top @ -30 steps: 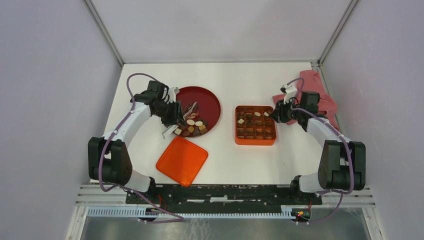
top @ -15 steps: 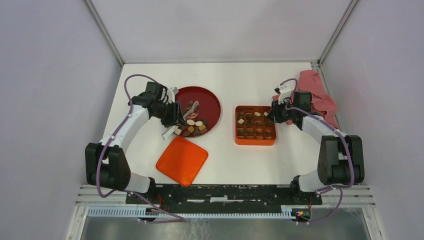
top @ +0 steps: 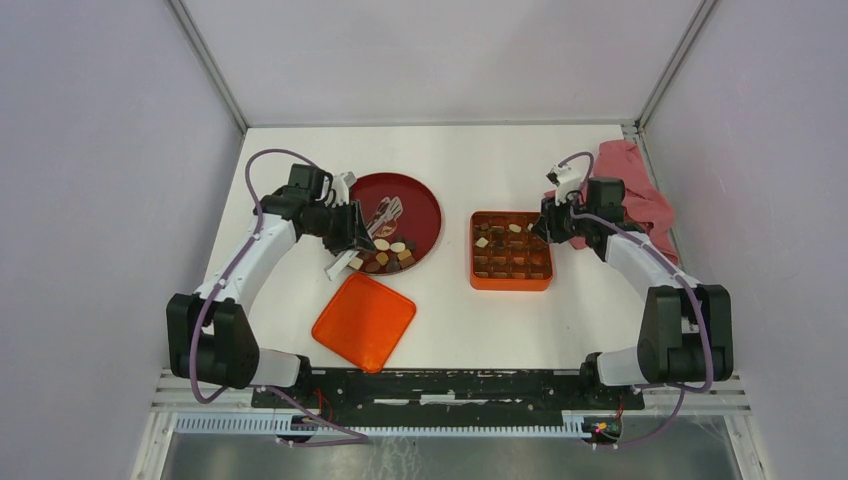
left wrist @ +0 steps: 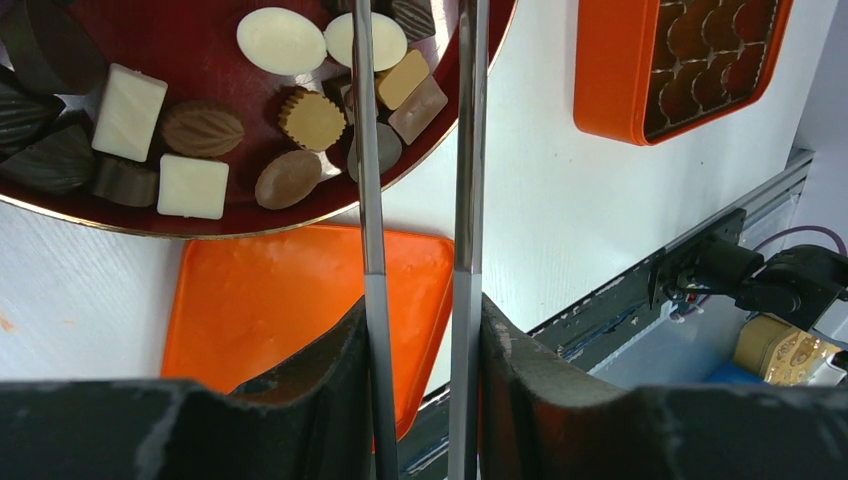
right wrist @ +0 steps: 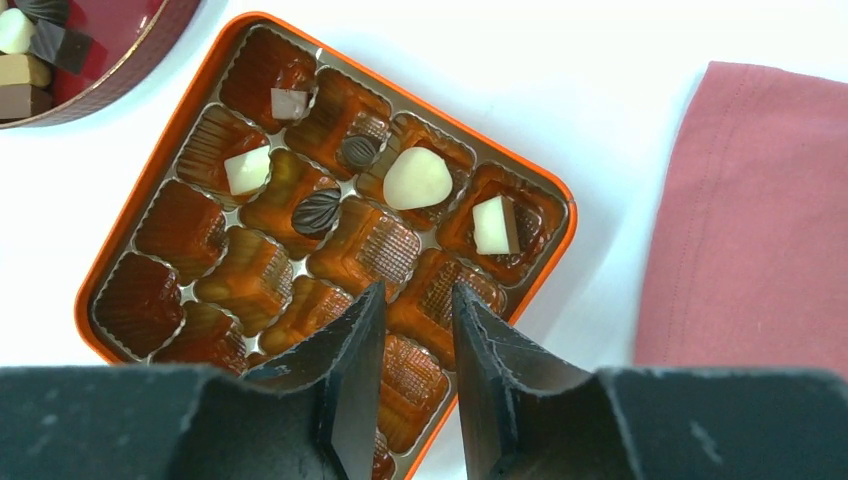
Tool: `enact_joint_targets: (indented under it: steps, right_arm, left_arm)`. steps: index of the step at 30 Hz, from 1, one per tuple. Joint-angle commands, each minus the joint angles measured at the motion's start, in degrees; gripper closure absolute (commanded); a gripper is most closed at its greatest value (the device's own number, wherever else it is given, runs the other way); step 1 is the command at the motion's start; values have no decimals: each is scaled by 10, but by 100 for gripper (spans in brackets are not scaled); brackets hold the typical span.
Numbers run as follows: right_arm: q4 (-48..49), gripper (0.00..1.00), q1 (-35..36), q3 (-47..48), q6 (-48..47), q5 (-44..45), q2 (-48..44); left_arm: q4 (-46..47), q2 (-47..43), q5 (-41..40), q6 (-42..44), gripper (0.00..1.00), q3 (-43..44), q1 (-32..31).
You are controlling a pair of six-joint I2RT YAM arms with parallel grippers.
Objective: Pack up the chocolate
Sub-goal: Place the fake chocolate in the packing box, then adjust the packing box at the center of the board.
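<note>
Several pieces of chocolate, dark, tan and cream, lie at the near side of the round dark red plate; the left wrist view shows them close. My left gripper is shut on metal tongs, whose two arms reach out over the plate, tips out of that view. The square orange box holds several pieces, among them a white oval. My right gripper hovers over the box's far right side, open with nothing between its fingers.
The orange lid lies flat near the left arm, just in front of the plate. A red cloth is bunched at the back right, beside the box. Grey walls close in the table on both sides.
My right arm has drawn slightly left and away, over the box's far right corner. The left arm has shifted a little farther back, the tongs still over the plate.
</note>
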Motion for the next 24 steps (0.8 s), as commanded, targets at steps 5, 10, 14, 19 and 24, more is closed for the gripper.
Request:
enact_joint_targets:
  steps: [5,10,14,19,24]
  right_arm:
    - [-17,54,-5,24,-20,95,-13]
    - [2,54,-5,7,-5,126,0]
    - [30,55,-5,6,47,132,19]
    - [55,56,-5,19,153,175,53]
    - [32,60,-3,57,169,210,101]
  left_arm:
    - [34,-24,30,-33,98,4,-4]
    - [34,-25,30,-33,98,1,-8]
    - [36,-23,30,-35,98,2,-12]
    - [37,-20,27,-36,98,6,-18]
    - [40,-22,22,-37,98,-3,-18]
